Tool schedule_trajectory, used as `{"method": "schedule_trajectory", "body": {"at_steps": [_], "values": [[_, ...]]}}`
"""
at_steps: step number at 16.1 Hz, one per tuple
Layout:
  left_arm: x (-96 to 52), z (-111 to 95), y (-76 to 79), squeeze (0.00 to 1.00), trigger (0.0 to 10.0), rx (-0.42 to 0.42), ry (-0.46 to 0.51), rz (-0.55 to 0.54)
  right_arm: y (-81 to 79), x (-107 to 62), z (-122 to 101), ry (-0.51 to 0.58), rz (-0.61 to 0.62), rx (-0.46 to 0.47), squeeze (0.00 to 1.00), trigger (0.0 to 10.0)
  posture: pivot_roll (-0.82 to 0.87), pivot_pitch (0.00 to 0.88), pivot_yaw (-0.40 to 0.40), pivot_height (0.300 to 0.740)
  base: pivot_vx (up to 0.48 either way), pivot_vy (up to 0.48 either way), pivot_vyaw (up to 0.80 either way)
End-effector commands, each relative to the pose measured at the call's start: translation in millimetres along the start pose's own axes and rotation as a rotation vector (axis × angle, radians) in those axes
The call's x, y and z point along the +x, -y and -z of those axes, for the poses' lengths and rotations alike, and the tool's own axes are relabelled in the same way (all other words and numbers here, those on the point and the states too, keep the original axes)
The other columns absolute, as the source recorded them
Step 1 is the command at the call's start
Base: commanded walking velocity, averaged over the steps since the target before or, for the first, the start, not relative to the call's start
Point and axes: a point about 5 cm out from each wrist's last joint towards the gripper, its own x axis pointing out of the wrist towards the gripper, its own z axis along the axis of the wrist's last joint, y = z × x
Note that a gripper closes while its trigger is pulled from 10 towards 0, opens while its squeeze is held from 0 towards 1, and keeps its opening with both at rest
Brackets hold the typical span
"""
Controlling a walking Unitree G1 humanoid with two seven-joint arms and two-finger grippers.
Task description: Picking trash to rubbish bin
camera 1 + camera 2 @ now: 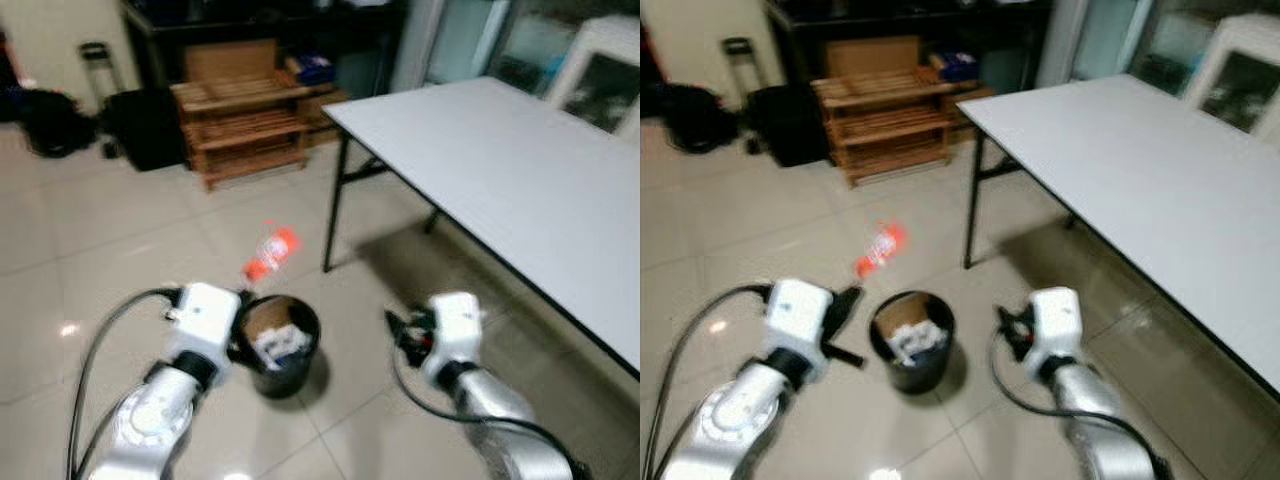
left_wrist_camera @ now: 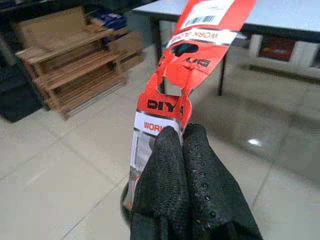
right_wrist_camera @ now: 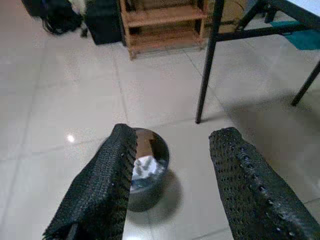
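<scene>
Left wrist view: left gripper [image 2: 182, 137] clamping a red package [image 2: 187, 65] between its two black fingers [image 2: 200, 175], pinched together on the lower end of the flat card — white label, barcode and the letters "DIY" facing the camera, torn hole near the middle. Package sticking out forward past the fingertips, over pale floor tiles [image 2: 60, 185].

Seen from the head: red package [image 1: 272, 252] hanging in the air just beyond the far rim of the black rubbish bin [image 1: 283, 345], not inside it. Bin standing upright on the floor between the two arms, already holding crumpled white paper [image 1: 280, 340] and a bit of brown card. Left gripper [image 1: 242, 295] reaching over the bin's left edge, silver arm and black cable trailing back.

Right gripper [image 3: 172, 150] hovering to the right of the bin, fingers spread wide apart and holding nothing — bin [image 3: 147, 172] showing between them, lower down. Right wrist housing [image 1: 450, 325] sitting near the white table [image 1: 520, 170], whose black leg [image 1: 333, 205] is standing just beyond the bin.

Farther back: wooden shelf rack [image 1: 245, 120] against the wall, black bag [image 1: 50, 120] on the floor to its left.
</scene>
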Motion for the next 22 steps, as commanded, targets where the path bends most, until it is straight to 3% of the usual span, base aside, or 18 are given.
{"method": "schedule_trajectory", "body": {"at_steps": [1, 3, 5, 11, 15, 22], "values": [[-2.3, 0, -6.7, 0.0, 10.0, 0.018, -0.003, -0.024, -10.9, 5.5, -8, 0.036, -0.042, -0.008, 0.0, 10.0, 0.05, 0.036, -0.072, 0.74, 0.352, 0.0, 0.8], [-2.1, 0, -6.6, 0.0, 10.0, 0.018, -0.003, -0.023, -10.0, 6.9, -9, 0.039, -0.029, -0.009, 0.0, 10.0, 0.06, 0.035, -0.073, 0.74, 0.358, 0.0, 0.8], [-2.2, 1, -6.8, 0.0, 10.0, 0.02, -0.003, -0.023, -3.4, 6.8, -9, 0.046, 0.015, 0.036, 0.0, 10.0, 0.06, 0.034, -0.074, 0.74, 0.36, 0.0, 0.0], [-0.8, 0, -6.4, 0.0, 10.0, 0.034, 0.001, -0.002, -2.0, 6.0, -5, 0.024, 0.034, 0.04, 0.0, 10.0, 0.05, 0.03, -0.068, 0.74, 0.358, 0.0, 0.0], [-0.1, 0, -6.4, 0.0, 10.0, 0.038, -0.001, 0.006, 1.5, 4.8, -3, 0.015, 0.057, 0.047, 0.0, 10.0, 0.05, 0.032, -0.065, 0.74, 0.357, 0.0, -0.77], [-0.2, 3, -5.1, 0.0, 10.0, 0.041, -0.011, 0.019, 1.6, 4.7, -3, 0.023, 0.057, 0.033, 0.0, 10.0, 0.05, 0.036, -0.066, 0.74, 0.359, 0.0, 0.0]]}}
